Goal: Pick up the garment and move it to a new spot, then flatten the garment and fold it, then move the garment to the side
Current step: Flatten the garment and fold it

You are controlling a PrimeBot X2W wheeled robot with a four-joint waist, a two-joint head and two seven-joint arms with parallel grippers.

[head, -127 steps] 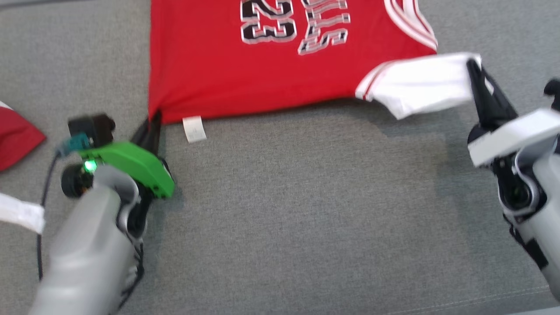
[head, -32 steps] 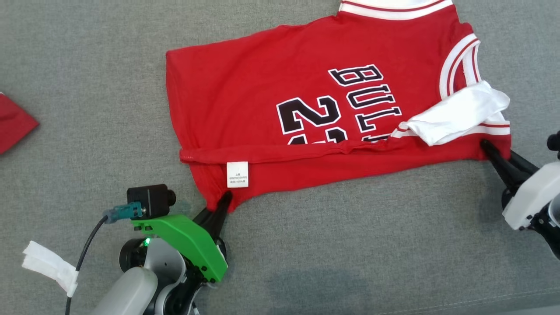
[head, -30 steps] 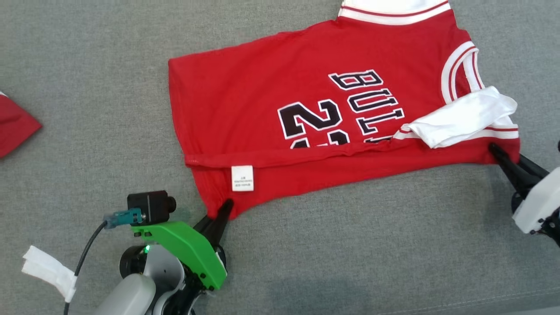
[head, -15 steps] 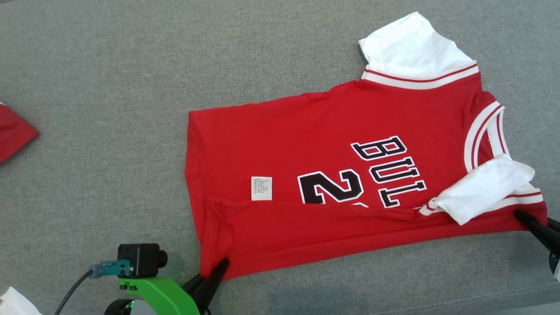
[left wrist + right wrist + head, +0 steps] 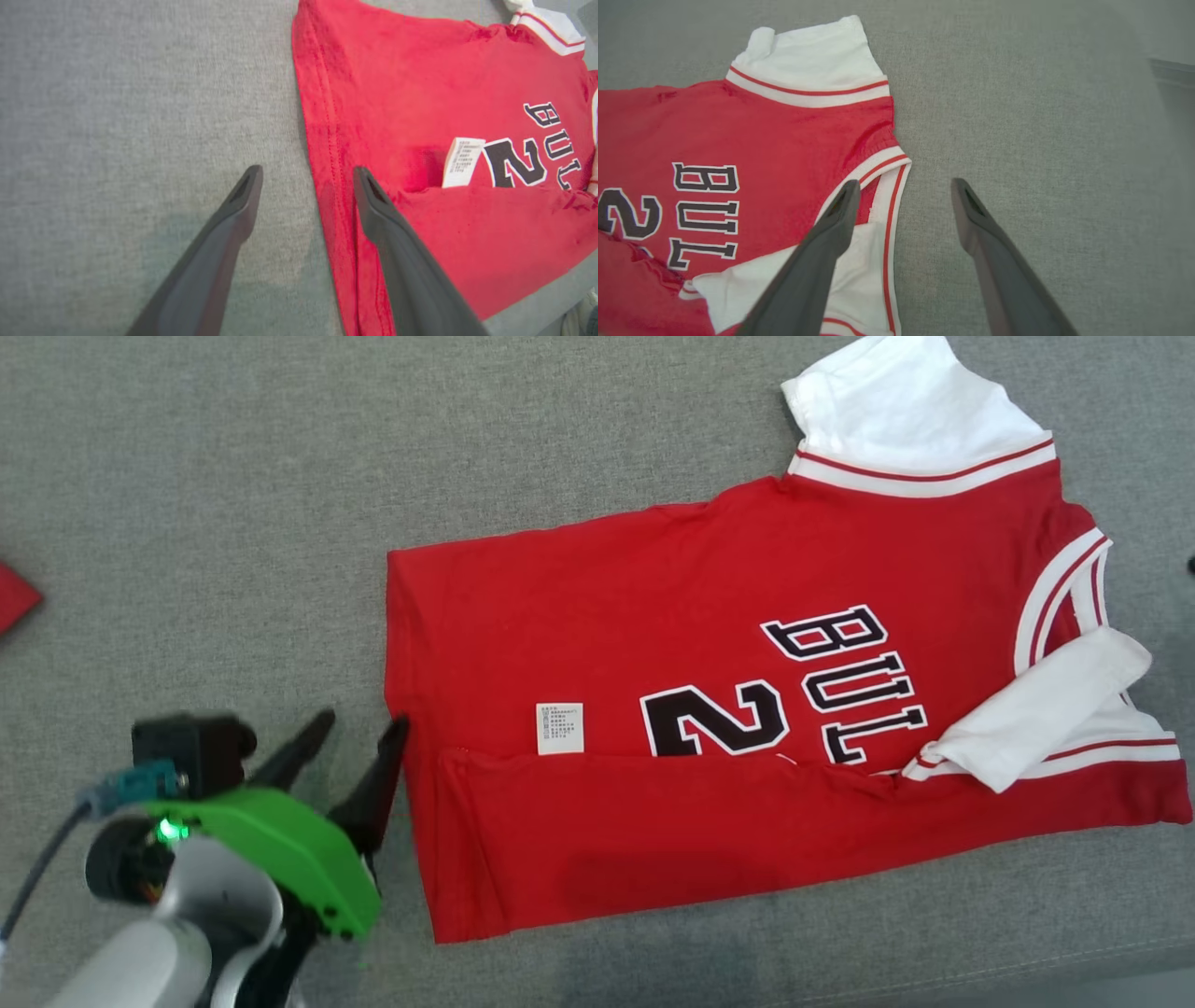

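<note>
The garment point(image 5: 653, 616) is a red jersey with white sleeves and black lettering, lying flat on the grey fabric surface point(image 5: 187, 476). Its near long edge is folded up over the front, with one white sleeve point(image 5: 1036, 719) lying on top at the right. My left gripper point(image 5: 361, 723) stands open just left of the hem, holding nothing. In the left wrist view the left gripper point(image 5: 307, 170) straddles the hem edge of the garment point(image 5: 411, 93), one finger above the cloth. My right gripper point(image 5: 906, 183) is open beside the neckline of the garment point(image 5: 761, 130) and holds nothing.
A corner of another red cloth point(image 5: 14, 597) shows at the far left edge. A white care label point(image 5: 560, 728) sticks out at the fold. The surface's front seam point(image 5: 1074, 961) runs along the lower right; grey fabric stretches left of and beyond the jersey.
Both grippers have opened and let go of the jersey's near corners. The left gripper has drawn back to the left of the hem; the right has left the head view. The camera shifted.
</note>
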